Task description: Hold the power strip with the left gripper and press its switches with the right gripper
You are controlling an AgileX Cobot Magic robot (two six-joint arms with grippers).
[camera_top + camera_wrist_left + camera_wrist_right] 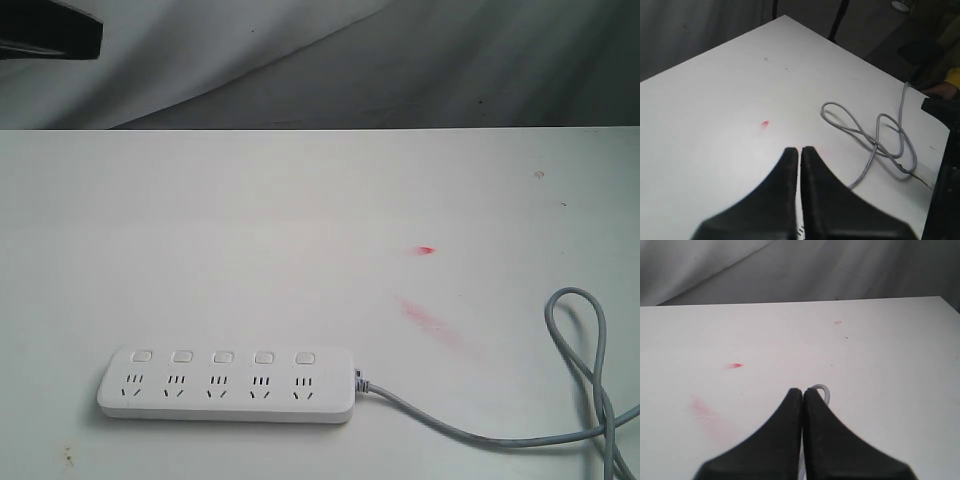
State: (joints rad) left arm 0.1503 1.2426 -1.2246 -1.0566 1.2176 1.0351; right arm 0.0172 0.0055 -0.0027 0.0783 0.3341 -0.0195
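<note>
From the outside camera, the power strip [228, 385] lies flat on the white table [250, 220], left of the middle and close to the near edge, its long side running along that edge. Its five switches [223, 357] sit in a row on the far side, one above each socket. The grey cord [480, 435] leaves the strip's right end, runs along the near edge and bends into a tall loop by the right edge. A small red mark [426, 250] and a faint red smear [425, 318] lie right of the middle. The rest of the tabletop, out to the far edge, is bare, with grey cloth [400, 60] hanging behind it. Only the left claw's black tip shows here, in the top left corner.

In the left wrist camera, the left claw [800, 149] has its two black fingers pressed together with only a hairline gap, gripping nothing. It hangs above bare table. Past its tips the cord [875, 135] lies in loose coils near the table's side edge, and a far corner of the table shows beyond.

In the right wrist camera, the right claw [803, 390] is likewise pinched closed and empty. A bend of cord [821, 389] peeks out just behind its tips, with open table running to the straight far edge
</note>
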